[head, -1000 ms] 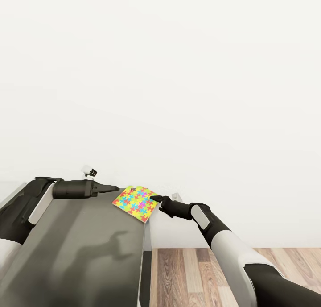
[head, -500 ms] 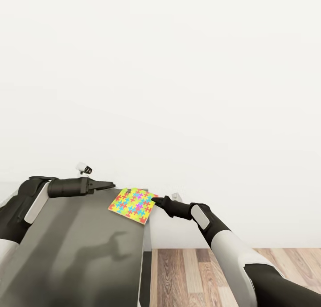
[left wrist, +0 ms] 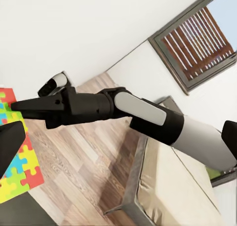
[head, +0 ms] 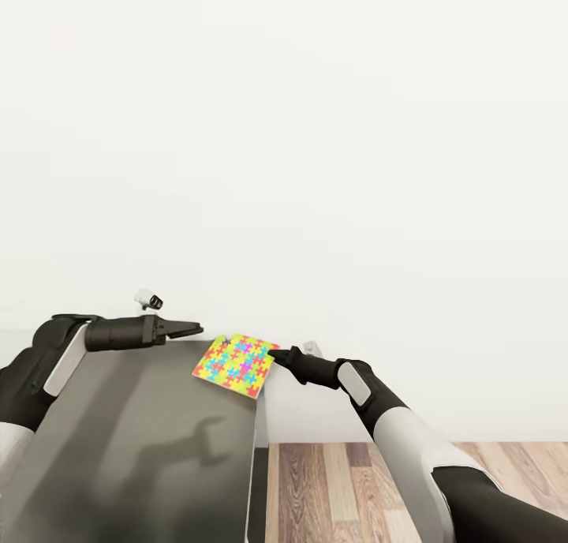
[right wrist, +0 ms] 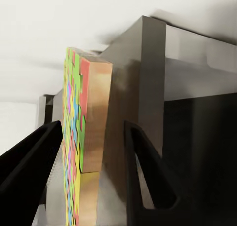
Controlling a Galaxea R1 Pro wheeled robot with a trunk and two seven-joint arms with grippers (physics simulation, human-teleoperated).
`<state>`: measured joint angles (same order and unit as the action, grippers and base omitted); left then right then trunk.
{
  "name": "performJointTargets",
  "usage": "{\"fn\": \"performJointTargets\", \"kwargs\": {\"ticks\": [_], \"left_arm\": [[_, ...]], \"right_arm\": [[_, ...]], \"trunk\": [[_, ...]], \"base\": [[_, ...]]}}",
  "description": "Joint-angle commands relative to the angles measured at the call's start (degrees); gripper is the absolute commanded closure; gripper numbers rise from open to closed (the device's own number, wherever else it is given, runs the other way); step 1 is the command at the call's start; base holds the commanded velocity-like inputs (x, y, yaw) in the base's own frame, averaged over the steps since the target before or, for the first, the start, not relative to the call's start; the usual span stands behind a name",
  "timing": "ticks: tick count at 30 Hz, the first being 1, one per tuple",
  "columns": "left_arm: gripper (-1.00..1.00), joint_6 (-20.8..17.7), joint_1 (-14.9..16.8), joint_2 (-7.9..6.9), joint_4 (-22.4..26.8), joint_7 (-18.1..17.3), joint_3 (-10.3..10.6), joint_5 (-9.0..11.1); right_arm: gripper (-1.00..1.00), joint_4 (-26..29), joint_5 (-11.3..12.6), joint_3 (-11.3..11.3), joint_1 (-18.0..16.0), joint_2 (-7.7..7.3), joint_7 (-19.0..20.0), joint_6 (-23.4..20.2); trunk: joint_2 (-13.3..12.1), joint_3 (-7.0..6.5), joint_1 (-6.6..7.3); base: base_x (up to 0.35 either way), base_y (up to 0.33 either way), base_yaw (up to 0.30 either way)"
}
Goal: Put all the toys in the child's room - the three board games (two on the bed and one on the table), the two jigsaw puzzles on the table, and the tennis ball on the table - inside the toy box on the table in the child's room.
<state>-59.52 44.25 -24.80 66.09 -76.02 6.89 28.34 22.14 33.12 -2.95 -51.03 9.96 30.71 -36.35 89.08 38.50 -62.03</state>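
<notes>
A multicoloured jigsaw puzzle [head: 235, 365] lies flat on the far right corner of the grey table [head: 134, 448], overhanging its edge a little. My right gripper [head: 274, 356] reaches in from off the table. In the right wrist view its open fingers [right wrist: 143, 167] straddle the puzzle's [right wrist: 86, 137] thick edge, with a gap on each side. My left gripper [head: 193, 329] hovers open just left of the puzzle, and its fingers [left wrist: 10, 147] frame the puzzle [left wrist: 15, 167] and the right gripper [left wrist: 22, 107].
A plain white wall rises behind the table. Wood-plank floor [head: 355, 488] lies to the right, beyond the table's edge. The left wrist view also takes in the beige bed [left wrist: 168, 186] and a dark-framed window [left wrist: 197, 43].
The puzzle has shifted slightly left and nearer on the table corner. The left gripper has drawn back a little to the left, and the right gripper has barely moved.
</notes>
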Motion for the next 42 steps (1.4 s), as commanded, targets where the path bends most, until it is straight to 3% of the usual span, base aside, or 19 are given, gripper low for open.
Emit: {"fn": "performJointTargets", "kwargs": {"ticks": [1,18,20,23,26,34,39,42], "left_arm": [[-1.00,-0.48,0.05,-0.06,-0.41,-0.10,0.13,0.15],[-1.00,-0.48,-0.26,-0.25,-7.22,0.05,0.06,-0.58],[-1.00,-0.48,-0.40,-0.27,-7.33,0.05,0.09,-0.72],[-1.00,-0.48,-0.68,-0.34,-7.40,0.00,0.12,-0.83],[-1.00,-0.39,-1.15,-0.97,-7.42,-0.02,0.21,-0.81],[-1.00,-0.15,-6.13,-2.07,-7.46,-0.26,-0.16,-0.71],[-1.00,-0.32,-6.67,-2.25,-7.46,-0.35,-0.20,-0.37],[-1.00,-0.35,-6.88,-2.52,-7.46,-0.36,-0.25,-0.47]], "right_arm": [[1.00,0.01,0.02,-0.30,-0.03,0.04,0.14,-0.39],[1.00,0.01,0.27,-0.11,0.26,0.04,4.71,-3.27],[1.00,0.04,0.38,-0.17,0.52,0.04,6.09,-3.34],[1.00,0.37,0.16,-0.15,1.24,0.04,12.03,-3.37],[1.00,0.17,0.06,-0.18,1.47,0.04,15.21,-3.94],[1.00,0.59,0.70,-0.40,1.63,-0.27,16.64,-7.47],[1.00,0.39,1.06,-0.82,2.57,-1.08,16.99,-7.58],[1.00,0.40,1.05,-0.98,3.32,-1.66,20.57,-7.42]], "trunk": [[-0.39,-0.13,0.23],[-7.21,-3.18,3.96],[-8.01,-3.54,4.40],[-9.21,-4.08,5.06],[-10.41,-4.62,5.72],[-13.62,-6.05,7.48],[-15.63,-6.95,8.57],[-16.83,-7.49,9.23]], "base": [[0.000,0.000,0.000],[-0.068,0.000,0.000],[-0.053,0.000,0.000],[-0.014,0.000,0.000],[-0.087,0.000,0.000],[-0.119,0.000,0.000],[-0.005,0.000,0.000],[0.000,0.000,0.000]]}}
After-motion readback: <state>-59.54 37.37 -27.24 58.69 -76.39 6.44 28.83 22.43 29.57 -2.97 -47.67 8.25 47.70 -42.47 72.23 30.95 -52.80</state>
